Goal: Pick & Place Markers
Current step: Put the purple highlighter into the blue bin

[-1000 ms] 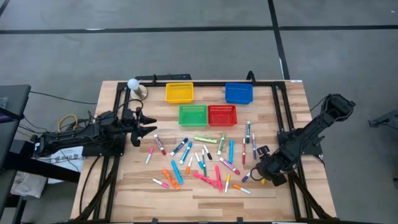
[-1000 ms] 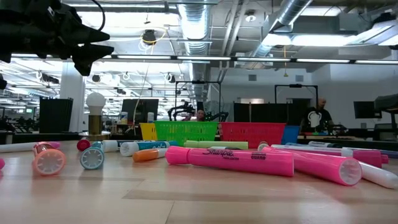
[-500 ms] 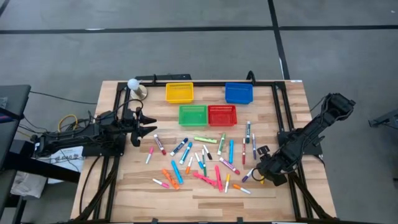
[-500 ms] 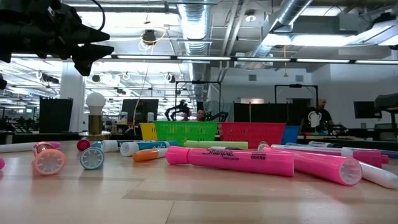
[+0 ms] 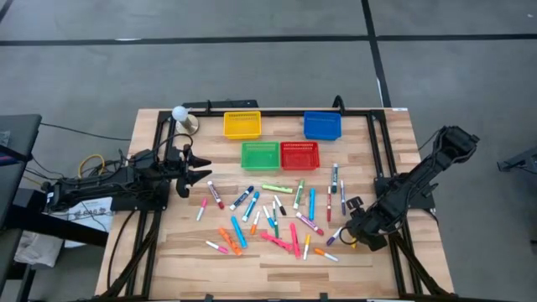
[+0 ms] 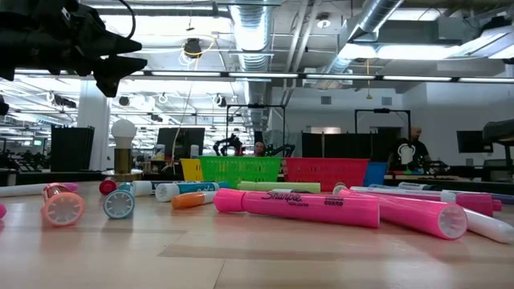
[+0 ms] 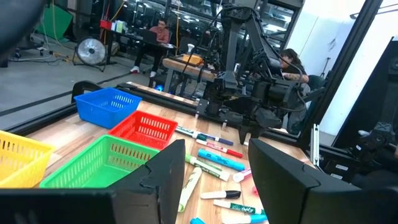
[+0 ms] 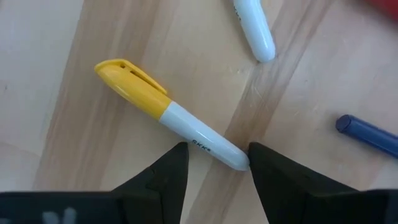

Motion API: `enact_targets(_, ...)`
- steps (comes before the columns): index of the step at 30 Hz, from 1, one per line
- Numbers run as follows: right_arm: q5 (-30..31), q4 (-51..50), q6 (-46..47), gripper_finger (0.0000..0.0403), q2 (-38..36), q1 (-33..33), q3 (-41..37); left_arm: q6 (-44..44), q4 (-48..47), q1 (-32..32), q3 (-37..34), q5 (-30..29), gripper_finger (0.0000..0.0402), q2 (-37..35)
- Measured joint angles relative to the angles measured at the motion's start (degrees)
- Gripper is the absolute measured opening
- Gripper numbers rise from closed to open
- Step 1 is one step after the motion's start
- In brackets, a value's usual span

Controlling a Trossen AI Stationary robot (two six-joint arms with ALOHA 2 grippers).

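Near the table's right edge, my right gripper (image 8: 212,163) hangs open, empty, astride the yellow-capped marker (image 8: 171,116), lying diagonally across the jaws.

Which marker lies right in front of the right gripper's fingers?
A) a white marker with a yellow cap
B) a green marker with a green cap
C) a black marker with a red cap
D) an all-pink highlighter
A: the right wrist view shows the yellow-capped white marker lying on the table, its white end between the open right gripper fingers.
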Motion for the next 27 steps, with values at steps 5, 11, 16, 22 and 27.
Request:
enact_targets(5, 1.6, 5.6, -0.8, 0.0162, -0.1, -0.2, 0.6, 0.0, 0.1, 0.0, 0.0, 0.0, 0.0176, 0.0)
enact_targets(11, 2.1, 7.7, -3.5, 0.0143, 0.0, -0.2, 0.4, 0.0, 0.5, 0.0, 0.0, 0.0, 0.0176, 0.0)
enact_targets(16, 2.1, 6.1, -3.6, 0.0134, 0.0, -1.2, 0.4, 0.0, 0.6, 0.0, 0.0, 0.0, 0.0176, 0.0)
enact_targets(22, 1.0, 9.7, -5.9, 0.0143, 0.0, -3.2, 1.6, 0.0, 0.7, 0.0, 0.0, 0.0, 0.0176, 0.0)
enact_targets(27, 0.9, 10.0, -7.7, 0.0148, 0.0, -5.0, 2.8, 0.0, 0.7, 0.0, 0.0, 0.0, 0.0176, 0.0)
